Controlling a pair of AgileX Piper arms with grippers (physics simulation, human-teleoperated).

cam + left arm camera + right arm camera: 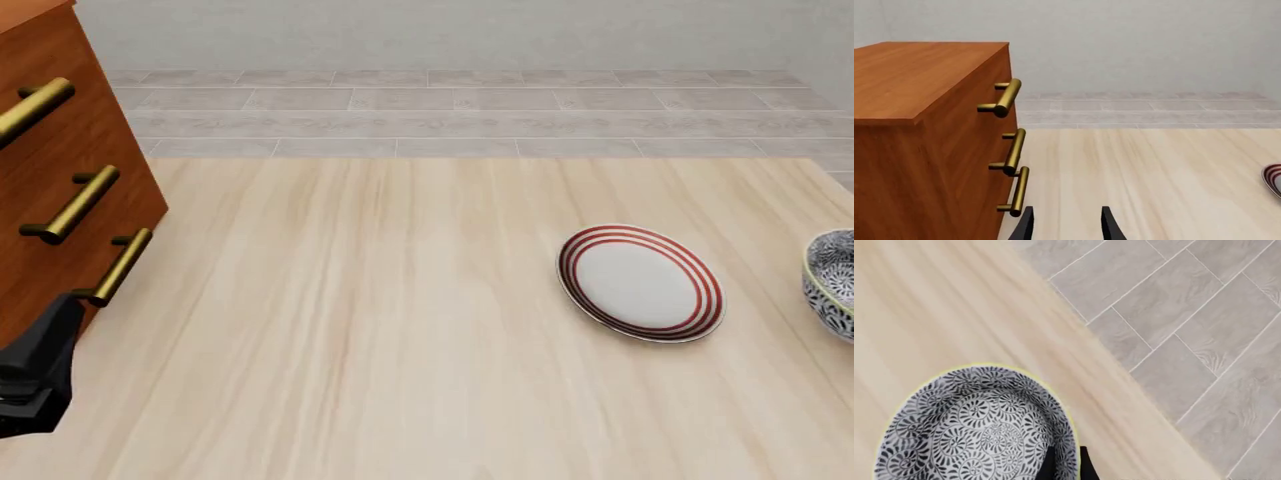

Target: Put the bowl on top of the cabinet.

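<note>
The bowl (977, 425) looks stiff, glazed and breakable, probably slick, so its thin rim wall is the place to pinch; it sits near the worktop's (400, 320) right edge, to the right of the plate (641, 282), well apart from the cabinet (60, 180). The right end effector (1066, 462) straddles that rim, seemingly clenched on it, while the left end effector (1066, 225) hangs released beside the cabinet

On the pale wooden table (400, 330), the cabinet (67, 170) stood at the left edge with a dark arm part (34, 375) before it, the red-ringed plate (641, 283) lay right of centre, and the bowl (834, 280) sat at the right edge.
</note>
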